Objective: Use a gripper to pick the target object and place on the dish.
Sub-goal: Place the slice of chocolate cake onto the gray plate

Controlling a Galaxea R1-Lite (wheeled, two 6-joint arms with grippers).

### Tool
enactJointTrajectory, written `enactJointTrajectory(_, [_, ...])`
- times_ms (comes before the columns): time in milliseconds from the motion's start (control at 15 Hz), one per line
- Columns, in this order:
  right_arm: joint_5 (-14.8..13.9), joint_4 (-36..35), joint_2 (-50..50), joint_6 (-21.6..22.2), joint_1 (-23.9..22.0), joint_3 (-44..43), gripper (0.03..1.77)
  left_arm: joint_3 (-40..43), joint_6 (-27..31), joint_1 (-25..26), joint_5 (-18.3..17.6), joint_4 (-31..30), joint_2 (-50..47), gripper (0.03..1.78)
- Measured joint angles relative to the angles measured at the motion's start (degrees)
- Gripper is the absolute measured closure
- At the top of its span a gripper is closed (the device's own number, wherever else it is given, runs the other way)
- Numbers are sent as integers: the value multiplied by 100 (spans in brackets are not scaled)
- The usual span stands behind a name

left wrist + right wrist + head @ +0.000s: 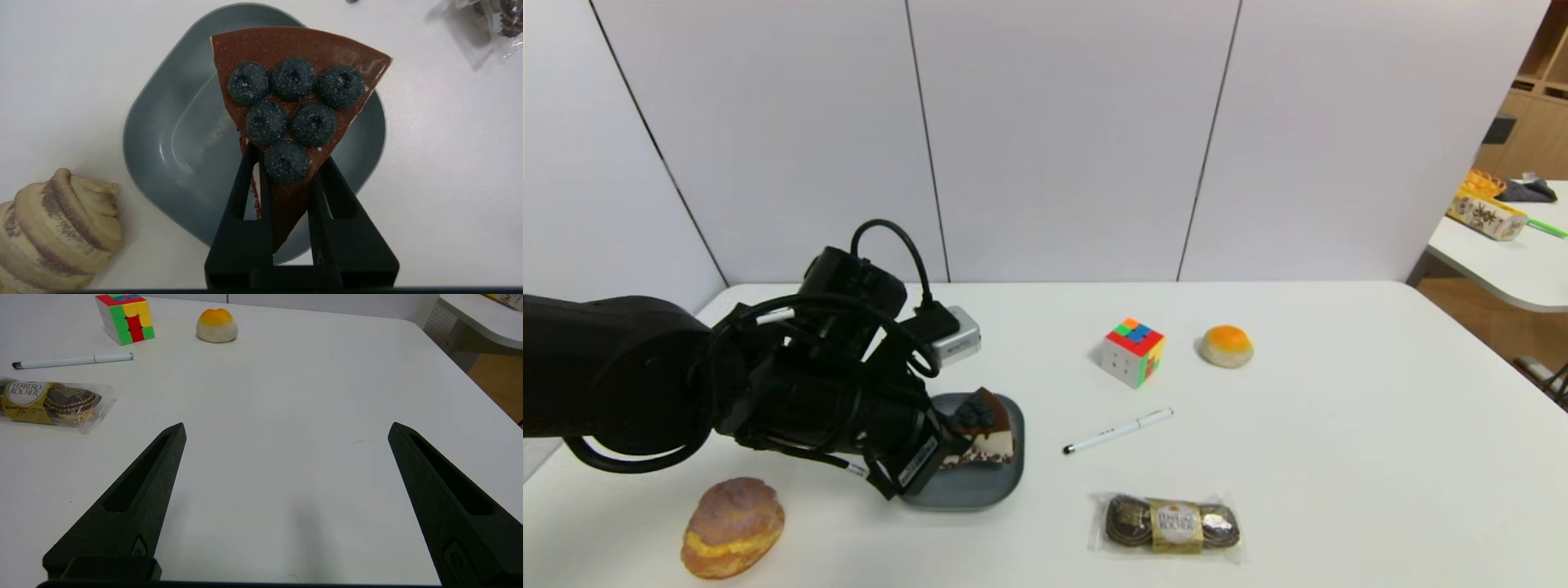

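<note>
Left gripper (286, 163) pinches the cake slice (294, 102) by its narrow tip, over the dish (163, 134). Striped bread (53, 232) lies beside the dish. Right gripper (286, 428) spread wide, parked well apart from the dish.

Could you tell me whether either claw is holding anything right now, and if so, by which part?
The left claw grips the cake slice by its narrow pointed end, over the dish. The right claw is open, holding nothing.

Only readable text: "FERRERO ROCHER" on the gold band of the clear chocolate pack (49, 402) lying on the desk (286, 416). Print on the pen (71, 361) too small to read.
</note>
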Motion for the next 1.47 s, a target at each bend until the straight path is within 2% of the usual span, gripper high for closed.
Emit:
enactJointTrajectory(533, [0,0,0,0,0,0,9,2,-22,85,-4,-176,411,152])
enactJointTrajectory(600, [0,0,0,2,0,0,9,4,-33,101,-9,-187,418,144])
enactJointTrajectory(800, [0,2,0,2,0,0,9,-9,-7,173,13,-184,418,101])
enactJointTrajectory(1000, [0,0,0,0,0,0,9,-2,-11,189,22,-171,377,72])
enactJointTrajectory(1200, [-2,0,0,2,0,0,9,0,-28,195,22,-171,251,52])
enactJointTrajectory(1467, [0,0,0,0,0,0,9,-52,-68,206,30,-173,-251,36])
